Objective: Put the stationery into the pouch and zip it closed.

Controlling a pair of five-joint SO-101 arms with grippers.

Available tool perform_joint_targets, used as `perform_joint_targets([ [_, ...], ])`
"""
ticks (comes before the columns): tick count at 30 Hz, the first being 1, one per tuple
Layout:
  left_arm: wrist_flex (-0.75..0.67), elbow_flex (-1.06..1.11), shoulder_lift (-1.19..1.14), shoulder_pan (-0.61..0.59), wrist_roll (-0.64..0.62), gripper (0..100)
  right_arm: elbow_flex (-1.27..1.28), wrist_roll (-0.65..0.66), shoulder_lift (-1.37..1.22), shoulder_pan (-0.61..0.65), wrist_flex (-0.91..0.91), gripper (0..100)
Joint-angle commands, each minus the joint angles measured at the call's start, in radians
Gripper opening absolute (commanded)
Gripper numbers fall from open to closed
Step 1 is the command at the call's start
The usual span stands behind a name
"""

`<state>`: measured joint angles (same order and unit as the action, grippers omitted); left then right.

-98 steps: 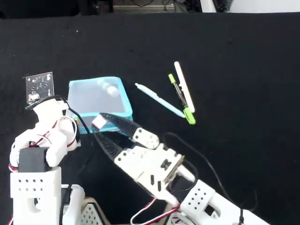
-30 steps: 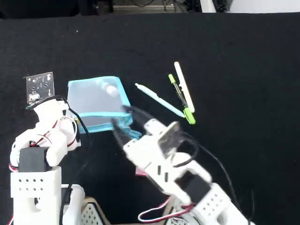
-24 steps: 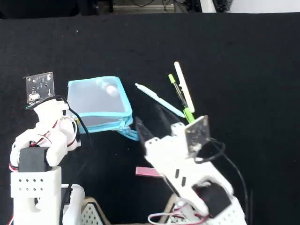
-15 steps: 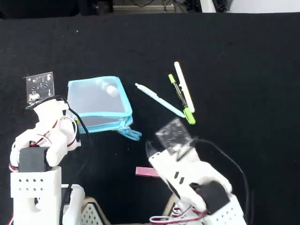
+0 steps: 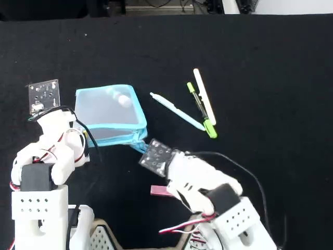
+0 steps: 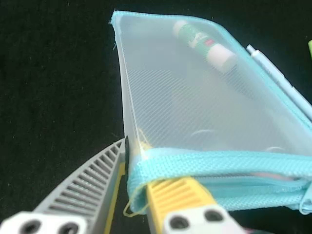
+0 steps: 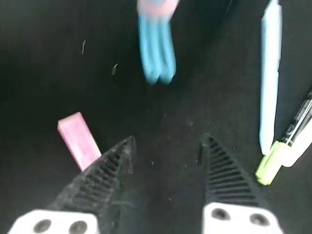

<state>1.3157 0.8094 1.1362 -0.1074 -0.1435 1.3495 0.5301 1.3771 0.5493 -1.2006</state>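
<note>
Clamping one corner of the pouch (image 6: 195, 112), the left gripper (image 6: 134, 168) is pinching the blue zip edge between its yellow finger and its grey one. Seen from above, the pouch (image 5: 109, 112) is lying on the black table (image 5: 260, 62) just in front of the left arm (image 5: 49, 151), with its zip edge facing the robot. A glue stick (image 6: 204, 43) is sitting inside it at the far end, showing through the clear wall.

The right gripper (image 7: 168, 141) is hanging over the table with its jaws spread wide and nothing between them. A pink eraser (image 7: 78, 146) is lying flat on the table just beside one of its fingers, outside the gap. From above, the eraser (image 5: 160, 190) is lying near the robot, apart from the pouch and partly tucked under the right arm (image 5: 200, 182). The blue zip pull (image 7: 156, 58) is trailing from the pouch's corner, ahead of the open jaws.

A light blue pen (image 5: 177, 112), a green marker (image 5: 210, 128) and a white pen (image 5: 200, 86) are lying out on the table to the right of the pouch. The marker and the white pen are touching side by side, and the blue pen's end is coming close to the marker.
</note>
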Motion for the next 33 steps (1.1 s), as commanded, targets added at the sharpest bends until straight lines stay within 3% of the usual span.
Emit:
perform_joint_targets([
  [1,-0.057,-0.087,0.009,0.007,0.003,3,-0.122,0.094,-0.254,-0.011,-0.005,18.1],
  [5,-0.052,-0.11,0.023,0.007,-0.006,3,-0.15,0.097,-0.395,-0.006,0.028,18.7],
  [14,0.002,-0.108,0.212,-0.001,-0.006,3,-0.067,0.1,-0.41,-0.009,0.127,18.7],
  [22,-0.008,-0.11,0.224,-0.124,-0.051,3,-0.051,0.101,-0.41,-0.006,0.123,18.7],
  [33,-0.029,-0.194,-0.143,-0.13,0.002,3,-0.081,0.101,-0.412,0.023,0.048,18.8],
])
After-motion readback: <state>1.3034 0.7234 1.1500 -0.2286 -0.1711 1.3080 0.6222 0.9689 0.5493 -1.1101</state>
